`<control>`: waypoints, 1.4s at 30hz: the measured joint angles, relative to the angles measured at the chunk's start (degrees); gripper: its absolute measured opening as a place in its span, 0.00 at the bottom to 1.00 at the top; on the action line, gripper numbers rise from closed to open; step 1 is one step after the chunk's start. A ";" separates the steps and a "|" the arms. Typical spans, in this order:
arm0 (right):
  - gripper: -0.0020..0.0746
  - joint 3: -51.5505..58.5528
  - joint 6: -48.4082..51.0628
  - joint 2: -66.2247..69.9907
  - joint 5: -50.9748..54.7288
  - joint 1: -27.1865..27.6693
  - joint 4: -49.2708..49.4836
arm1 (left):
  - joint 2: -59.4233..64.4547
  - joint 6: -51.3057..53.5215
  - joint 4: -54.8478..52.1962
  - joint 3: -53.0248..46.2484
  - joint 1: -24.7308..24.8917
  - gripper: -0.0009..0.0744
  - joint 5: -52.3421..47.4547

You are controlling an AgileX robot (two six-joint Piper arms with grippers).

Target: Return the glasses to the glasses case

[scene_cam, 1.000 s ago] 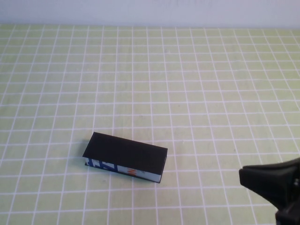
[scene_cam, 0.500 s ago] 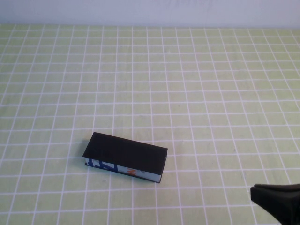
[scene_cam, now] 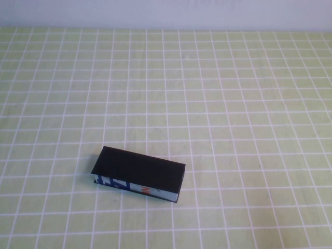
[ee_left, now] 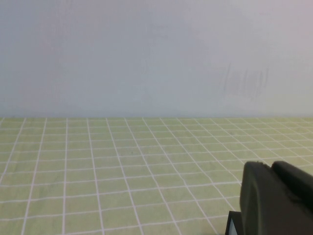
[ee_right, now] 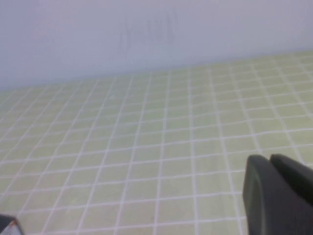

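Glasses case [scene_cam: 138, 174] lies on the green grid cloth [scene_cam: 218, 104], near edge, left of centre, black lid flap down, patterned blue-white-orange front facing the robot; contents hidden and no glasses show anywhere. Right gripper [ee_right: 274, 193] appears only in its wrist view, raised above bare cloth, fingers pressed together on nothing. Left gripper [ee_left: 271, 198] likewise only in its own wrist view, over the cloth; its fingers are shut on nothing.
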State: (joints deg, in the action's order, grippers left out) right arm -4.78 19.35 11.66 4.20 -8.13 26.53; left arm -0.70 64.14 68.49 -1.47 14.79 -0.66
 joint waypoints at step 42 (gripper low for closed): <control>0.01 6.32 -0.11 -12.08 15.22 4.65 7.91 | 0.00 0.00 0.00 0.00 0.00 0.01 0.00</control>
State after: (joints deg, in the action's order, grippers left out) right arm 1.54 19.25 -0.43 19.42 -3.48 34.44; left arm -0.70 64.14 68.49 -1.47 14.79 -0.66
